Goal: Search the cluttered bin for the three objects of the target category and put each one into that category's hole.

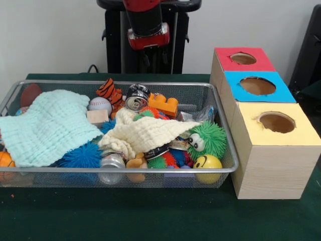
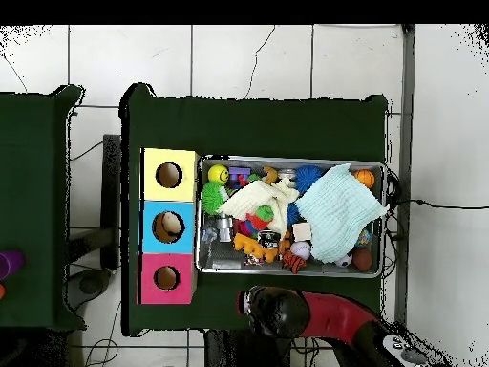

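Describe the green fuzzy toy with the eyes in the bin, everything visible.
The green fuzzy toy is a round ball of soft rubbery-looking spikes with two bulging white eyes with black pupils on its front left. It sits in the wire mesh bin near the end closest to the boxes, against the bin's wall. The yellow smiley ball lies just in front, touching it. A cream cloth reaches its left side. In the overhead view it shows as a green tuft beside the yellow-topped box.

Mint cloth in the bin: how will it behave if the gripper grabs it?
The mint cloth is probably floppy: it drapes over the toys beneath it, so it would likely sag and trail. It looks thin, so probably light. It may drag neighbours such as the blue spiky ball at its edge.
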Action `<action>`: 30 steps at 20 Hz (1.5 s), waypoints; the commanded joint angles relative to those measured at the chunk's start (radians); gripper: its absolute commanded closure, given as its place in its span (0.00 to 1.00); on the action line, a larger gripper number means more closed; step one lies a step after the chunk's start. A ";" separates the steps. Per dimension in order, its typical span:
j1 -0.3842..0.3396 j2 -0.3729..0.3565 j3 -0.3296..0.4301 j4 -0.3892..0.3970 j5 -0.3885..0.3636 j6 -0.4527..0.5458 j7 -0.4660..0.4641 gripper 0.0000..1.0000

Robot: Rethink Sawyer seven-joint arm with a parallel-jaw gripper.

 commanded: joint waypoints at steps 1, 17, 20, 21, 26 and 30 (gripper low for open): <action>0.074 -0.213 0.093 -0.087 0.086 0.279 0.005 0.00; 0.320 -0.263 -0.078 -0.199 0.199 0.624 0.215 0.00; 0.273 -0.207 -0.054 -0.150 0.181 0.367 0.134 0.00; 0.257 -0.184 -0.050 -0.149 0.170 0.321 0.120 0.00; 0.242 -0.107 -0.056 -0.189 0.138 0.277 0.108 0.00; 0.244 -0.196 -0.039 -0.095 0.091 0.008 0.091 0.00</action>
